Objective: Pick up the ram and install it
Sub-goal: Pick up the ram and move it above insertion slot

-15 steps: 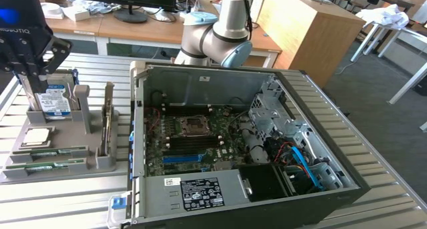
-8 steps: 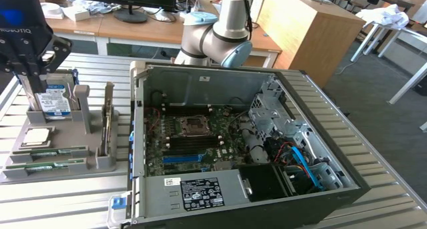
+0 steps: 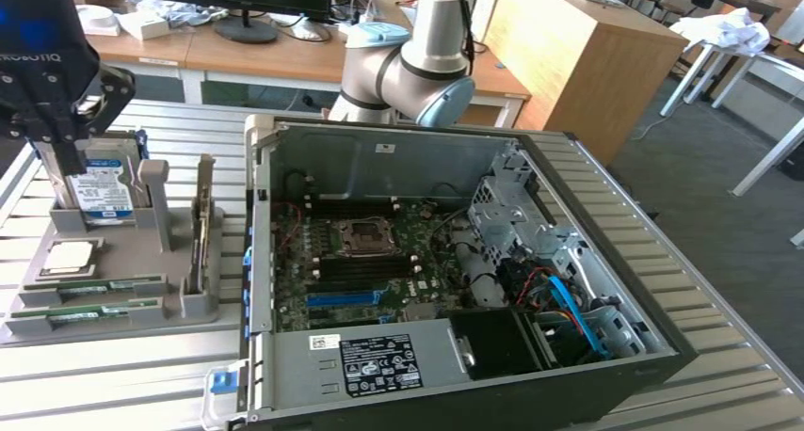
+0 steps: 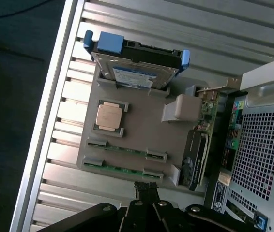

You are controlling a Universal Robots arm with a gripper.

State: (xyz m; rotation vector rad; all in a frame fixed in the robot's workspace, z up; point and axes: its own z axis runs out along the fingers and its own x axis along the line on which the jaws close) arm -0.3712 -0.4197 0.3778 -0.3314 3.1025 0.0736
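Two ram sticks, thin green boards, stand on edge in the slots of a grey holder [image 3: 188,304]: one ram stick [image 3: 94,285] [image 4: 126,149] sits behind the other ram stick [image 3: 88,311] [image 4: 122,169]. My gripper [image 3: 56,153] [image 4: 146,192] hangs above the holder's near part, in front of the upright hard drive [image 3: 98,191] [image 4: 137,67], well above and apart from the ram. Its fingers are shut with nothing between them. The open computer case [image 3: 377,167] lies at the exterior view's right of the holder, with the motherboard [image 3: 364,271] exposed.
The holder also carries a square silver processor [image 3: 70,255] [image 4: 109,116] and an upright card [image 3: 201,233] [image 4: 195,159]. Everything rests on a ribbed aluminium table [image 3: 126,375]. The arm's base [image 3: 402,73] stands behind the case. Desks and a wooden cabinet [image 3: 578,55] lie beyond.
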